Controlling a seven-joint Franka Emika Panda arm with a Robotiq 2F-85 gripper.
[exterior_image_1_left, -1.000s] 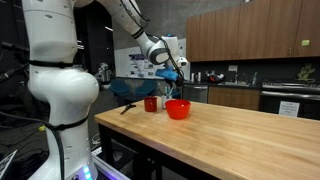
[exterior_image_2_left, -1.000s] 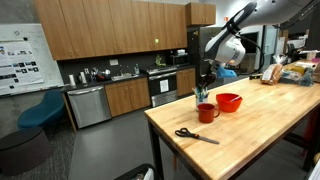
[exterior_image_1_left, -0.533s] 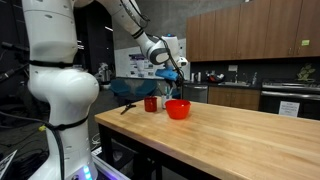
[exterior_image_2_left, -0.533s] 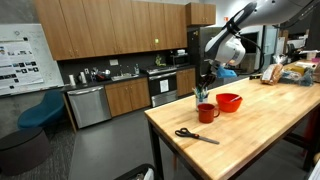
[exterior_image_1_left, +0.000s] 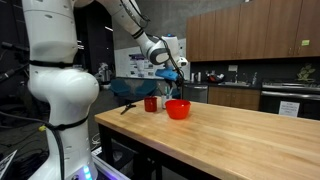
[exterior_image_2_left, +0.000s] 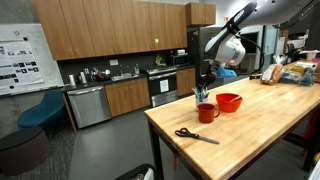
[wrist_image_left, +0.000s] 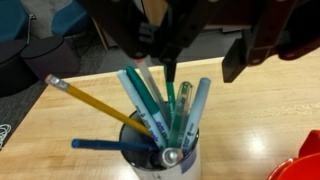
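One long wooden table (exterior_image_2_left: 262, 118) carries a red bowl (exterior_image_2_left: 228, 101), a red cup (exterior_image_2_left: 207, 112) just beside it near the table's end, and scissors (exterior_image_2_left: 196, 135) closer to the edge. Over a white cup, the gripper (wrist_image_left: 172, 62) hovers part open above a dark green pen (wrist_image_left: 170, 100) standing among pens and a yellow pencil (wrist_image_left: 95, 101).

Butcher-block counter (exterior_image_2_left: 262, 125) has a white cup of pens, a red mug (exterior_image_2_left: 206, 112), a red bowl (exterior_image_2_left: 228, 102) beside it, scissors (exterior_image_2_left: 195, 135) near the front edge.

Table (wrist_image_left: 60, 140) pale matt wood; bowl (exterior_image_2_left: 228, 101) glossy plastic.
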